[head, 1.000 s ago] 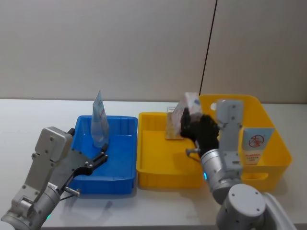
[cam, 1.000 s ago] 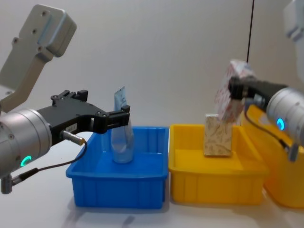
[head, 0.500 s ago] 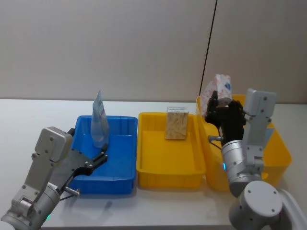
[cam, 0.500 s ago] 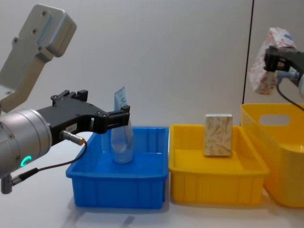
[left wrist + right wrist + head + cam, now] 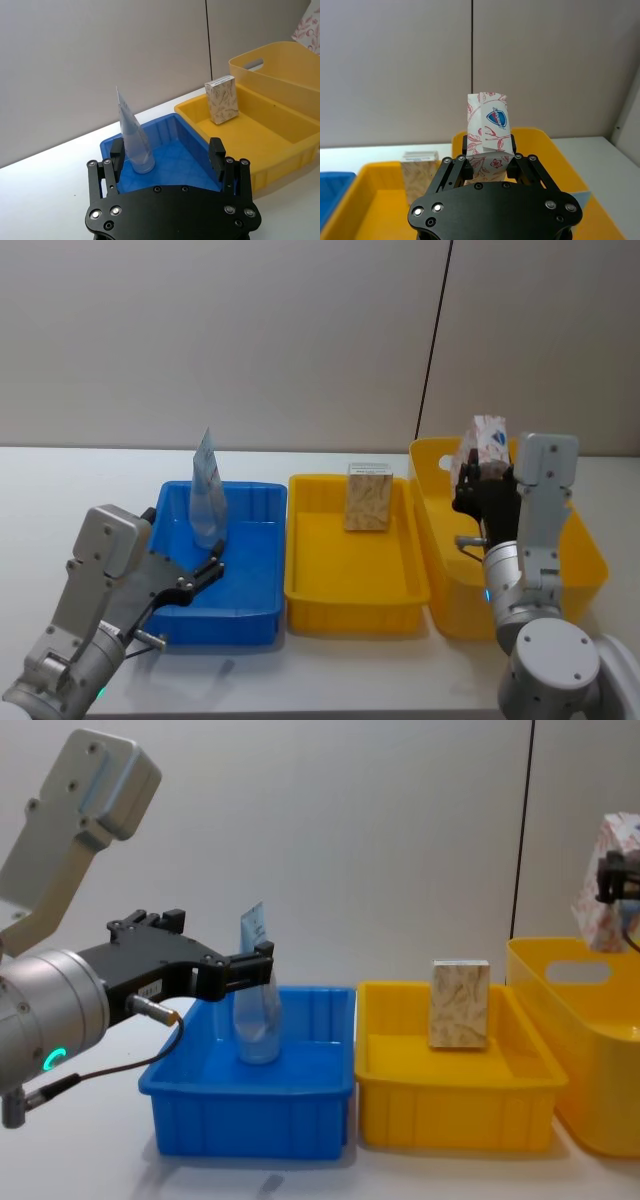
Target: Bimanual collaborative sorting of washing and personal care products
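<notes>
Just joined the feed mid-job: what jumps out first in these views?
The right gripper holds a white box with red floral print in the air above the tall yellow bin on the right. The left gripper hangs open over the blue bin, close by an upright light-blue tube. A speckled box stands in the middle yellow bin.

- I see a plain white table [image 5: 60,490] carrying everything, running back to a grey wall.
- A blue bin [image 5: 250,570] sits on it toward the left.
- A shallow yellow tray [image 5: 345,585] stands just beside the blue bin, seemingly touching it.
- A taller yellow bin [image 5: 590,560] with a handle cut-out stands just right of the tray, probably touching it.
</notes>
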Motion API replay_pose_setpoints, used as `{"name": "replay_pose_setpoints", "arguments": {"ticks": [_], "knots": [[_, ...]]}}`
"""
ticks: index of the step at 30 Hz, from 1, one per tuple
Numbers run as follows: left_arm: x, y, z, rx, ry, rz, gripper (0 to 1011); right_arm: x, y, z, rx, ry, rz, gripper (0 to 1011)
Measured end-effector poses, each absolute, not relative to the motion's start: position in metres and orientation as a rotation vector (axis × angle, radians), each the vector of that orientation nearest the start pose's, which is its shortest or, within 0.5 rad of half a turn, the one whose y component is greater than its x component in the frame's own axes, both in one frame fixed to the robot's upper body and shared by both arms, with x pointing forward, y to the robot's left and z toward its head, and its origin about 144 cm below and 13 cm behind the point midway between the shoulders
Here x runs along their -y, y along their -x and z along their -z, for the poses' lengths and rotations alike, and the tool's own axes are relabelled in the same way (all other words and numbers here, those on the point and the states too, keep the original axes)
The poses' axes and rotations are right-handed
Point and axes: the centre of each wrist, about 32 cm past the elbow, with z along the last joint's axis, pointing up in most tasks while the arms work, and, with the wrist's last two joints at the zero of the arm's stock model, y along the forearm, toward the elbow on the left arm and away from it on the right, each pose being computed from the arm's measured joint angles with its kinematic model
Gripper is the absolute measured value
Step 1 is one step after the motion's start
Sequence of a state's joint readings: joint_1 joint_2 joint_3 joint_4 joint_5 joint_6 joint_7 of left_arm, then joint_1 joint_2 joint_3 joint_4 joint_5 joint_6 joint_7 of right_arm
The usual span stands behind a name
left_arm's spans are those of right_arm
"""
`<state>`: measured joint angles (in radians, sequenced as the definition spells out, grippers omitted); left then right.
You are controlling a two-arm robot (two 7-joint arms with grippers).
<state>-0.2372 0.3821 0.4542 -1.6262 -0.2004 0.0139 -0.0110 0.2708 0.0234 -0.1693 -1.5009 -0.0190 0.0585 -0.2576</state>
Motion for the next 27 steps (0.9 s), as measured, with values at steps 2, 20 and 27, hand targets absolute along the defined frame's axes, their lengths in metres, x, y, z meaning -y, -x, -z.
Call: {"name": "replay_pose_setpoints", "arguments": {"ticks": [2,20,27], "knots": [[-0.198,-0.492,-1.204,0.268,-0.061,-1.124,1001,0.181,-0.528,-1.215,0.167,-0.043,1.678,322],[-0.198,-0.492,-1.204,0.268,-0.061,-1.124,1001,0.188,-0.531,-1.205,0.156,0.111,1.709,322],[-0.198,-0.492,-1.204,0.268,-0.061,-1.124,1001,0.189,-0.531,-1.204,0.154,0.132,1.711,457]]}}
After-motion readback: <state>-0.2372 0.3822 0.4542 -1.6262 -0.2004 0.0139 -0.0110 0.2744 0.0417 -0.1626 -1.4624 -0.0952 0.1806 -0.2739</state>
